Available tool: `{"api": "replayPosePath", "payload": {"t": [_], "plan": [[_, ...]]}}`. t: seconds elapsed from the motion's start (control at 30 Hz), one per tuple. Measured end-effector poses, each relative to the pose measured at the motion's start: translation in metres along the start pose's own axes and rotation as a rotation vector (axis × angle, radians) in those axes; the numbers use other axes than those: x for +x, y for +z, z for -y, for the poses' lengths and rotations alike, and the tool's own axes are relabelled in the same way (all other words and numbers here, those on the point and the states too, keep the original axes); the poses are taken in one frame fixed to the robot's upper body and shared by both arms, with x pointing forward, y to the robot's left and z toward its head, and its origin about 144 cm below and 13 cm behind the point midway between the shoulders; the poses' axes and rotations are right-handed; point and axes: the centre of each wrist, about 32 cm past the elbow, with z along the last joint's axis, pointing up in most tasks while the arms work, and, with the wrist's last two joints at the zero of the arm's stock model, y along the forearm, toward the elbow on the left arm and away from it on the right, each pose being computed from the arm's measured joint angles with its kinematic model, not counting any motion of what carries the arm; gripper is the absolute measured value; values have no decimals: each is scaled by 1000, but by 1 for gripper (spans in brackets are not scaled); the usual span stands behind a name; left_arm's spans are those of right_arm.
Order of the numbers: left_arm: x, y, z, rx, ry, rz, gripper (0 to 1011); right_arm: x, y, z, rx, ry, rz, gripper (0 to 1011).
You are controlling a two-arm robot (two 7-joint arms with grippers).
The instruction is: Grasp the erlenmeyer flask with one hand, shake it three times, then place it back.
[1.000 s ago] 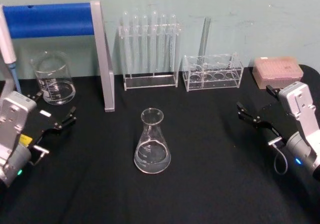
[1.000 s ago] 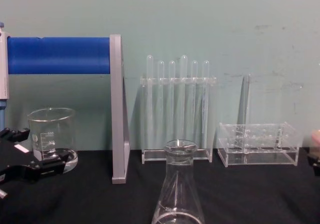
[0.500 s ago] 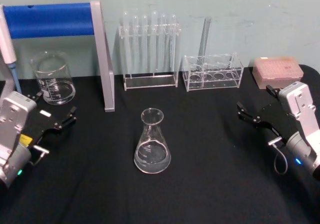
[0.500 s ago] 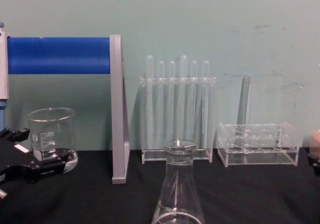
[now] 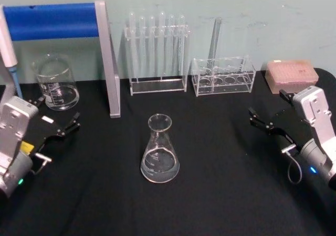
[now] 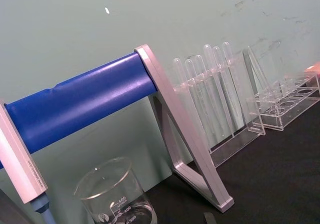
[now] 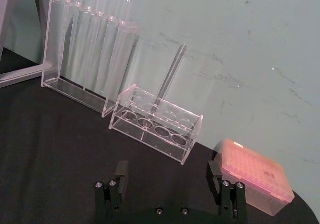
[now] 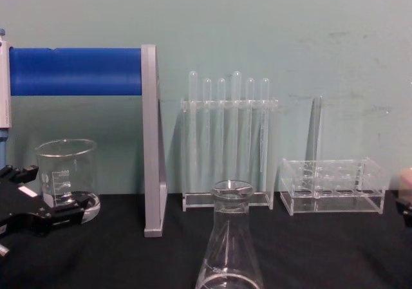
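- Head view: your erlenmeyer flask (image 5: pixel 160 152) stands upright on the black table (image 5: pixel 220 194), untouched. It is well to the right of the left gripper (image 5: pixel 59 110) and well to the left of the right gripper (image 5: pixel 266 103), roughly midway between them. Both grippers sit at the table's sides with their fingers spread and nothing between them. A glass beaker (image 5: pixel 55 83) stands just ahead of the left gripper's tips. A stand with a blue bar (image 5: pixel 52 20) rises ahead and to that gripper's right. A pink tip box (image 5: pixel 291 74) lies ahead of the right gripper.
- Left wrist view: ahead of your left gripper you see the beaker close by. The blue-barred stand leans over it, and a rack of upright test tubes (image 6: pixel 212 94) stands farther off.
- Right wrist view: the right gripper's two black fingers (image 7: pixel 120 173) stand wide apart over bare black cloth, gripping nothing. Beyond them sits a low clear rack (image 7: pixel 155 124) holding a single tube, with the tip box off to one side and the tall tube rack to the other.
- Chest view: the flask's neck and flared rim rise at centre, close to the camera and clear of both arms. The left gripper comes in low at the left edge, one fingertip just beside the beaker's base, though you cannot tell whether they touch.
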Motion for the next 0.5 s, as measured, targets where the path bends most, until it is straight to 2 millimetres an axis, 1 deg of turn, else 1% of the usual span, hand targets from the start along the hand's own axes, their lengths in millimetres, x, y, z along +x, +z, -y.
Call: {"api": "replayPosePath", "payload": {"t": [0.5], "plan": [[0,0,0,0,0,0,1001,0,0,0,0,0,0,1000]]}}
